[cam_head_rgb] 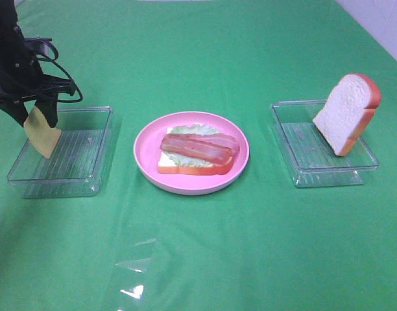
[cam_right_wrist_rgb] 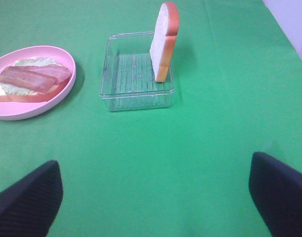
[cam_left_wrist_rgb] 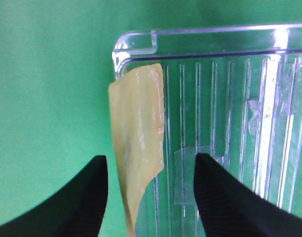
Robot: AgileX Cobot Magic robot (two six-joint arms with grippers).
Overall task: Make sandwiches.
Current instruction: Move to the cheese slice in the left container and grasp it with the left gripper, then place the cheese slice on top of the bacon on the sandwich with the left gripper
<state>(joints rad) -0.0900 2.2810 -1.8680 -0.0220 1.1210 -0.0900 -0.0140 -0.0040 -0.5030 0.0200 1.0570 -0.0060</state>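
Observation:
On the round pink plate (cam_head_rgb: pixel 146 162) lies the open sandwich (cam_head_rgb: pixel 197 154): a white bread slice with orange-red crust, pale green lettuce and reddish-brown bacon strips on top. It also shows in the right wrist view (cam_right_wrist_rgb: pixel 30 81). My left gripper (cam_head_rgb: pixel 36 111) is open around a square yellow cheese slice (cam_head_rgb: pixel 43 133), which leans on the edge of the left clear tray (cam_head_rgb: pixel 88 162). In the left wrist view the cheese (cam_left_wrist_rgb: pixel 138 143) leans between the open black fingers (cam_left_wrist_rgb: pixel 92 197) on the tray edge (cam_left_wrist_rgb: pixel 136 42). A second bread slice (cam_head_rgb: pixel 346 111) stands tilted in the right clear tray (cam_head_rgb: pixel 328 175). My right gripper (cam_right_wrist_rgb: pixel 155 197) is open, empty, over bare cloth.
A green cloth (cam_head_rgb: pixel 250 259) covers the table. A patch of clear film or tape (cam_head_rgb: pixel 135 269) lies on the cloth near the front edge. A pale wall (cam_head_rgb: pixel 386 26) shows at the back right corner.

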